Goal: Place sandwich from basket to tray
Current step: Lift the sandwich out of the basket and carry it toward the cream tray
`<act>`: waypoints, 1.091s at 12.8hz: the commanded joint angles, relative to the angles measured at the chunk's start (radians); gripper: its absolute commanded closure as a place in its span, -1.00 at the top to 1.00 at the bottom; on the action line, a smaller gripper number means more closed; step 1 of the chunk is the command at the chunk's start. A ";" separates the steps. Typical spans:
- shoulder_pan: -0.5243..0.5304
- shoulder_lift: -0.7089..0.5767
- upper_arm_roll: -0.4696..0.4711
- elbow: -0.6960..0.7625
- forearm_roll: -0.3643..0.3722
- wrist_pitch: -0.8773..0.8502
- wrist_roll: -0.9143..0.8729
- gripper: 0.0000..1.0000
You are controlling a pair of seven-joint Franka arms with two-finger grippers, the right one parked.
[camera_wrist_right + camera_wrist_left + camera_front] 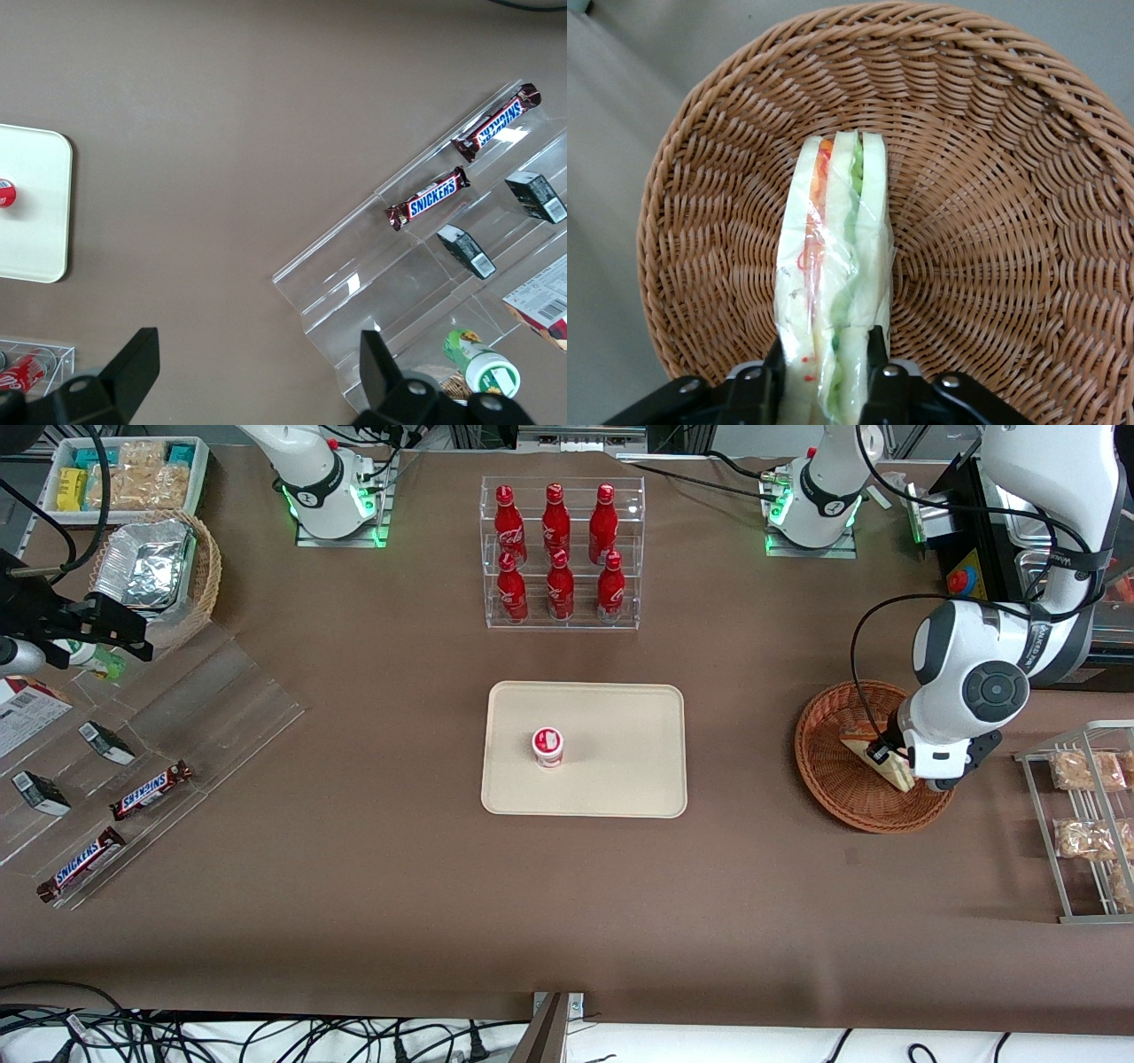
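The gripper (826, 372) is down inside the wicker basket (833, 779), and the wrist view shows its jaws clamped on the sandwich (833, 292), one finger pressed against each bread face at the wide end of the wedge, the narrow end pointing away over the basket floor. In the front view the sandwich (873, 755) sits in the part of the basket nearest the working arm, partly covered by the wrist, so it cannot be told whether it is resting on the weave or just clear of it. The step in hand looks like the lift out. The wrap is soft and slippery and the bread will give, so a steady squeeze without more pressure is the safer course, and the rise should be straight up until the hanging tip is above the basket rim; dragging sideways early could catch the tip on the weave and twist the wedge in the grip. The tray (620, 708) lies well apart toward the middle of the bench, with a small red-and-white lidded cup (547, 746) standing on it; aiming for bare tray beside the cup avoids knocking it.
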 commanded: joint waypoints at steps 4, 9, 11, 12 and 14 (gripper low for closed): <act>-0.005 -0.023 -0.011 0.103 0.033 -0.155 0.072 -0.33; -0.005 -0.020 -0.135 0.350 0.033 -0.464 0.227 -0.32; -0.011 -0.019 -0.188 0.439 0.033 -0.576 0.270 -0.32; -0.022 -0.019 -0.213 0.468 0.032 -0.610 0.305 -0.32; -0.039 -0.020 -0.262 0.501 0.023 -0.627 0.311 -0.32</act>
